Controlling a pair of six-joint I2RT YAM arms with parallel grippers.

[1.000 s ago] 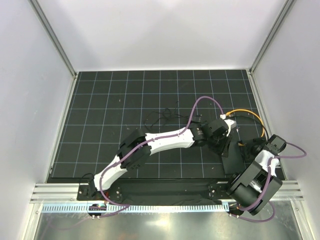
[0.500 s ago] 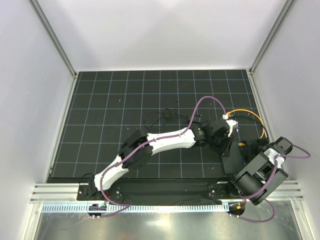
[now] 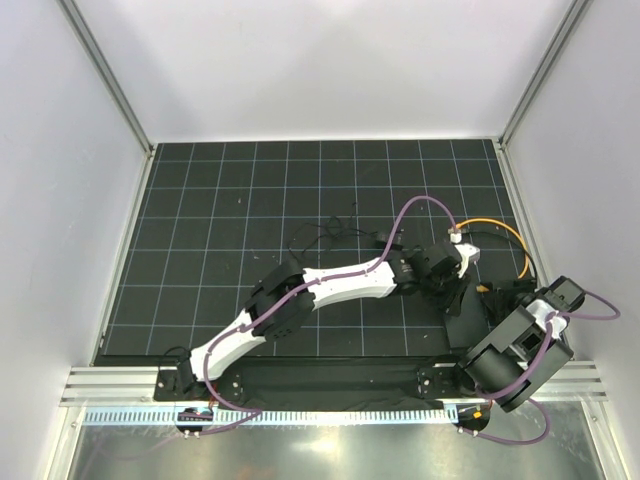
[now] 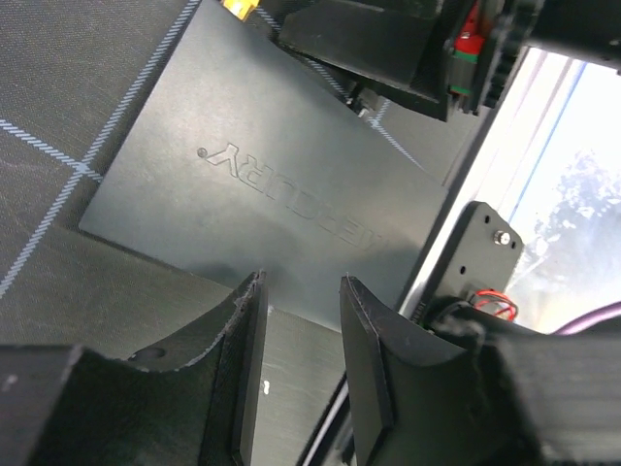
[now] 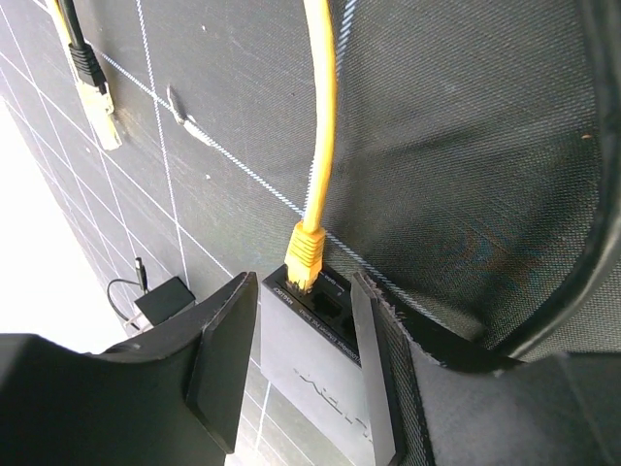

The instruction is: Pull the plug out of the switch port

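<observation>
Right wrist view is the useful one here: the yellow plug [image 5: 307, 254] is seated in the switch port [image 5: 303, 283], in the end edge of the black switch [image 5: 310, 364], low centre of frame. My right gripper [image 5: 306, 282] has its jaws partly open, one on each side of that end, gripping nothing.

Its yellow cable [image 5: 320, 116] runs straight up the frame. A little adapter block [image 5: 165, 299] sits at lower left.

On the left wrist cam, the left gripper [image 4: 296, 291] is over the switch lid with its jaws partly open and empty. Can't tell if they touch it.

From above, all this sits at the tabletop's [image 3: 250, 200] lower right.
</observation>
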